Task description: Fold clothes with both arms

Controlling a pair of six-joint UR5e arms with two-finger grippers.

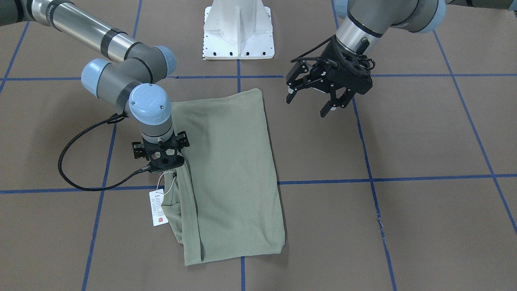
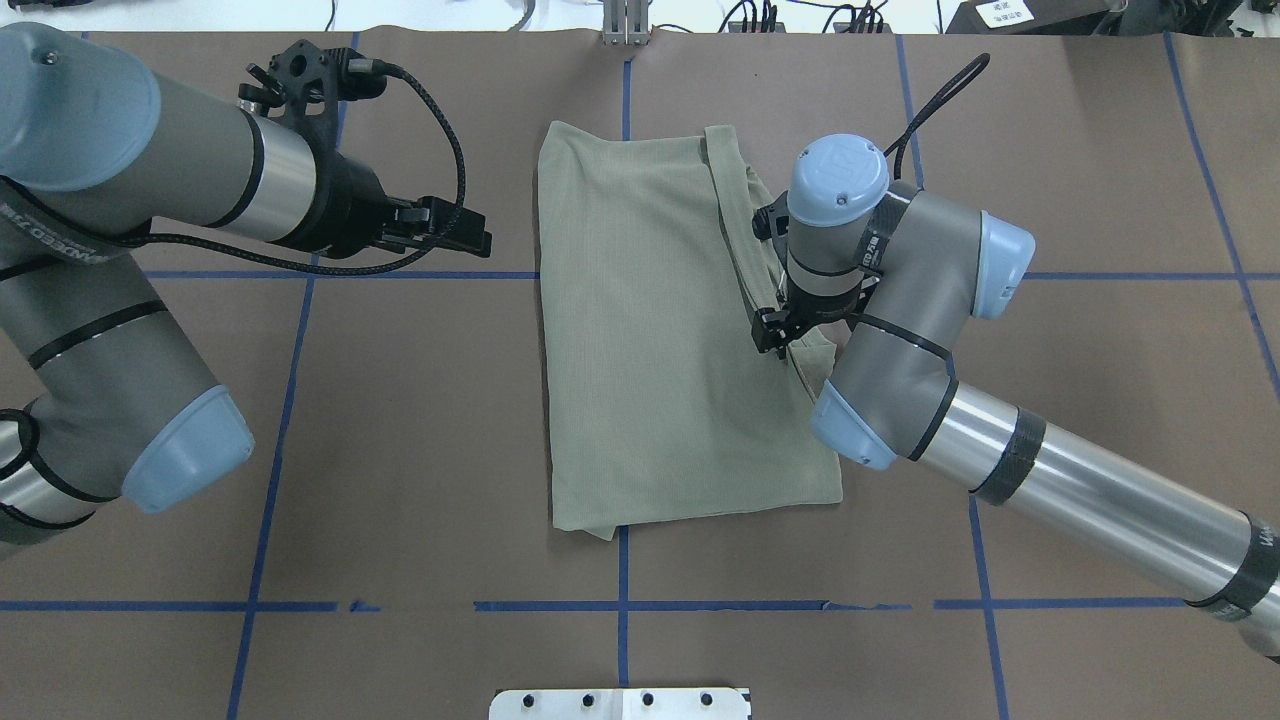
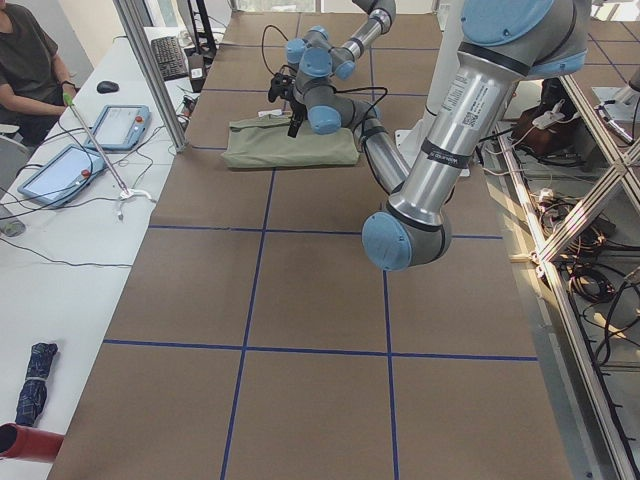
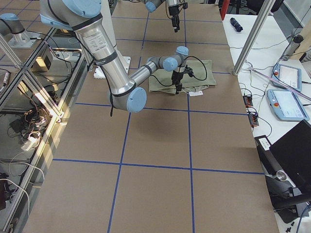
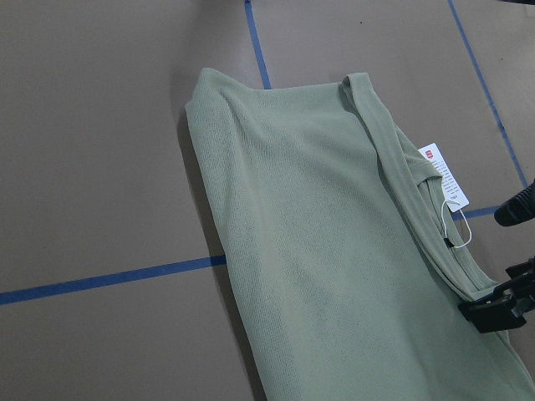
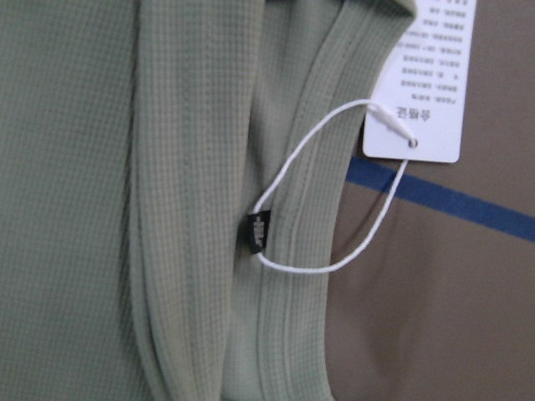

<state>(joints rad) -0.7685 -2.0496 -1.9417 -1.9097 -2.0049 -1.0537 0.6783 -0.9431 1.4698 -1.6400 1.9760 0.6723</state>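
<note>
Shirt (image 1: 230, 169), pale sage green, folded into a long rectangle, flat at mid-tabletop (image 1: 404, 141) on brown paper crossed by blue tape lines, just beyond the white pedestal (image 1: 238, 32). Along the robot's right-hand edge of the cloth, a narrower folded strip, and beside it a white hang tag (image 1: 158, 208) with a red mark, looped on a white string and lying partly on bare tabletop.

Right claw (image 1: 167, 163) pointing straight down onto that right edge, close to the tag's string. The claw is open.

Left claw (image 1: 311, 103) raised above the tabletop off the shirt's left side, apart from the cloth, fingers spread wide and grasping nothing.
</note>
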